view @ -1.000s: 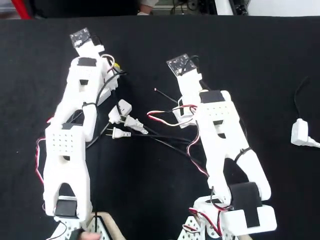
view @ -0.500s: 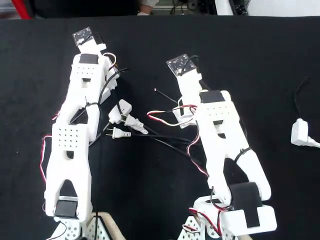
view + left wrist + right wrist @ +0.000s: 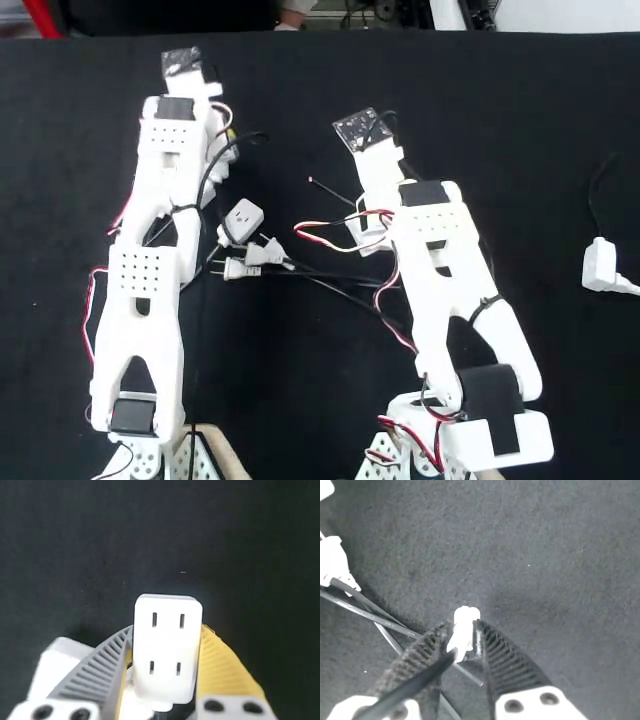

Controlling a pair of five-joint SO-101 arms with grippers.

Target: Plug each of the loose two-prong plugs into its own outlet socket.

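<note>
A white outlet block is gripped tight in the left tool over the black table — slots turned toward the wrist camera. A small plug is pinched shut in the right tool — a second plug can be seen lying between the arms, near a second outlet.

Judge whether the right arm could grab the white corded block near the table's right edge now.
Probably not: the right claw is shut on a white plug, leaving no free grip for the block.

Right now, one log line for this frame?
left pincer: shut on outlet block | right pincer: shut on white plug | loose plug: on table between arms
</note>
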